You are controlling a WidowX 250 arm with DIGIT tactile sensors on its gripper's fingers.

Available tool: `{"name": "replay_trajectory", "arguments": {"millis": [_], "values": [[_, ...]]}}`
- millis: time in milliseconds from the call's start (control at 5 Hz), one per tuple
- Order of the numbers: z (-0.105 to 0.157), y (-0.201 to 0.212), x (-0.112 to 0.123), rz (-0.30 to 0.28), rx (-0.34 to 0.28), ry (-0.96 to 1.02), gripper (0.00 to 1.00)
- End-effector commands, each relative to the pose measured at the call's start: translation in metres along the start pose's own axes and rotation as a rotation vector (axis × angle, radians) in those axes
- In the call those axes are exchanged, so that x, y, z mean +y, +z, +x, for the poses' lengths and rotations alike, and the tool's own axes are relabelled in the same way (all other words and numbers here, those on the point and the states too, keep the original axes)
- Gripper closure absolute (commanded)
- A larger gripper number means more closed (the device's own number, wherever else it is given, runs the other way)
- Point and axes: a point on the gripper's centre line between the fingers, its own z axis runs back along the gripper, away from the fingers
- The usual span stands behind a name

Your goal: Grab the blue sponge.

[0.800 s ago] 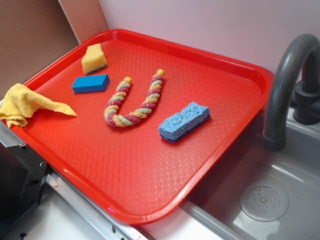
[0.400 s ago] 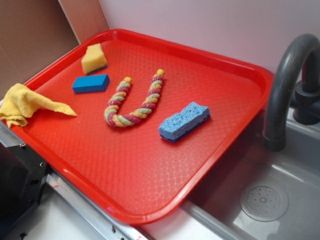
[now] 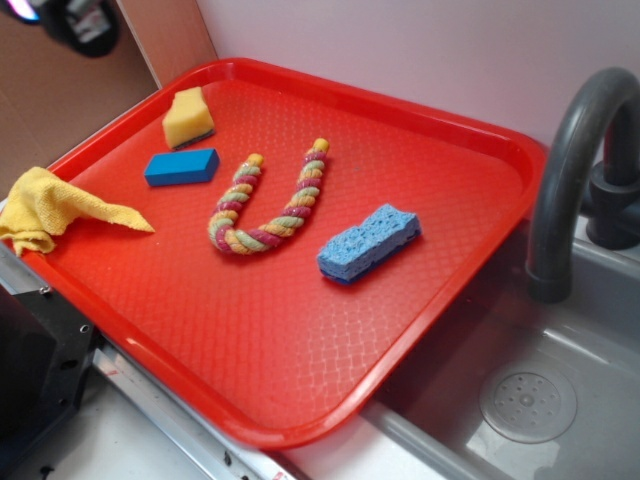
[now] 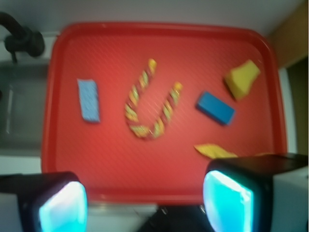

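The blue sponge (image 3: 368, 242) is light blue, pitted and wavy-edged, and lies flat on the right part of the red tray (image 3: 300, 380). In the wrist view the blue sponge (image 4: 89, 100) sits at the tray's left side, far below the camera. My gripper (image 4: 145, 203) hangs high above the tray's near edge, open, its two cyan pads (image 4: 227, 200) wide apart with nothing between them. In the exterior view only a blurred dark bit of the gripper (image 3: 75, 20) shows at the top left corner.
On the tray also lie a U-shaped striped rope (image 3: 268, 200), a small solid-blue block (image 3: 181, 166), a yellow sponge (image 3: 188, 117) and a yellow cloth (image 3: 50, 210) over its left rim. A sink (image 3: 540, 400) with a dark faucet (image 3: 575, 170) lies to the right.
A blurred part of the gripper has come into the exterior view at the top left corner. Nothing on the tray has moved.
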Motion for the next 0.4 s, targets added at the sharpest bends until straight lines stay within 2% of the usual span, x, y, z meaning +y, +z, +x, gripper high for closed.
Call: {"name": "replay_trajectory", "arguments": {"millis": [0,200], "values": [[0.033,-0.037,-0.040,-0.066,-0.049,0.023,0.00],[0.043,-0.067,-0.051,-0.081,-0.016,0.109,0.00]]}}
